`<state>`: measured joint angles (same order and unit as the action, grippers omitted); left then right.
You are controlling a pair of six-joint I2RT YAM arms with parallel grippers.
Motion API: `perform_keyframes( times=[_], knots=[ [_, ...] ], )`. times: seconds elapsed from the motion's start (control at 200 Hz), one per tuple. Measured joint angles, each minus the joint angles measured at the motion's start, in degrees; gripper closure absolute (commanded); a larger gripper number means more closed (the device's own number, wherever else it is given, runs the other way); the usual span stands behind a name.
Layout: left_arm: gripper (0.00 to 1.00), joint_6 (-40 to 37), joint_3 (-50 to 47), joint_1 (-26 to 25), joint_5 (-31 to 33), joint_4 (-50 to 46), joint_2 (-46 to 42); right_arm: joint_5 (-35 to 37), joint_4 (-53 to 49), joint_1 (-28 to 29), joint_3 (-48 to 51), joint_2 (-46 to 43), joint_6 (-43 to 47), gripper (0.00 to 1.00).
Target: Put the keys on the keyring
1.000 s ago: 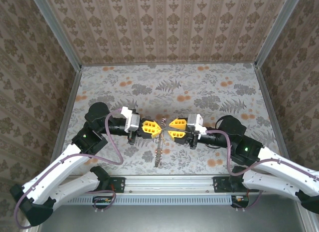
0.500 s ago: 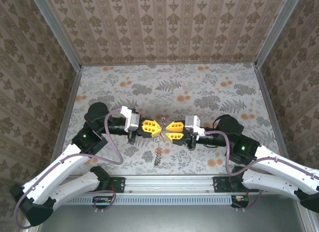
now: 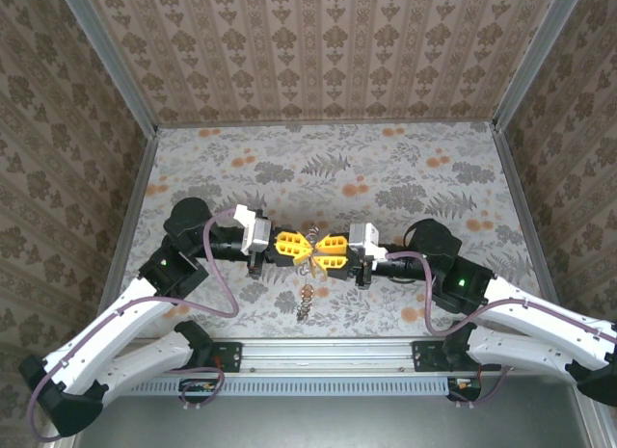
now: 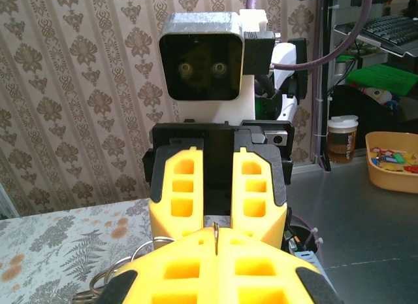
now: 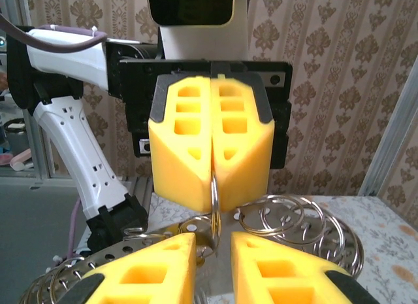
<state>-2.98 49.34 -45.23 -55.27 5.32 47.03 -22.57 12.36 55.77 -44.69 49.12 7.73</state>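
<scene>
Where the top view blurs contact, right wrist shows left end effector [image 5: 213,201] clamping keyring [image 5: 215,222], right end effector [image 5: 213,244] parted.

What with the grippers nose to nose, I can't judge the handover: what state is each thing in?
left gripper: shut, pinching the metal keyring on edge.
right gripper: open, fingers apart either side of that ring.
metal keyring: upright at the left gripper's tips, between the two grippers.
chain of rings: dangling below the grippers; whether its end touches the table is unclear.
</scene>
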Motion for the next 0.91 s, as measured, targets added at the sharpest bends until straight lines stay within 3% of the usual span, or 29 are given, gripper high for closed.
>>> perform_keyframes(
  times=[0.17, 0.43, 0.53, 0.62, 0.735, 0.905],
  knots=[
    [1.0, 0.0, 0.0, 0.0, 0.0, 0.0, 0.4, 0.0, 0.8, 0.0, -0.2, 0.0, 0.2, 0.79],
    [1.0, 0.0, 0.0, 0.4, 0.0, -0.1, 0.5, 0.3, 0.6, 0.0, -1.2, 0.5, 1.5, 1.0],
    [1.0, -0.6, 0.3, 0.7, 0.5, -1.2, 0.3, 1.0, -2.5, 0.0, -3.1, 1.1, 1.5, 1.0],
    [1.0, -3.2, 2.7, 0.6, 2.8, -7.1, 0.4, 2.1, -6.9, 0.0, -5.3, 1.6, 1.7, 1.0],
    [0.82, -8.3, 7.3, -0.1, 7.3, -17.8, 0.7, 4.4, -12.5, 0.4, -8.2, 2.0, 2.7, 1.0],
    [0.76, -14.9, 11.5, -2.0, 18.4, -31.0, 1.3, 7.8, -22.6, 0.4, -12.7, 2.2, 4.6, 1.0]
  ],
)
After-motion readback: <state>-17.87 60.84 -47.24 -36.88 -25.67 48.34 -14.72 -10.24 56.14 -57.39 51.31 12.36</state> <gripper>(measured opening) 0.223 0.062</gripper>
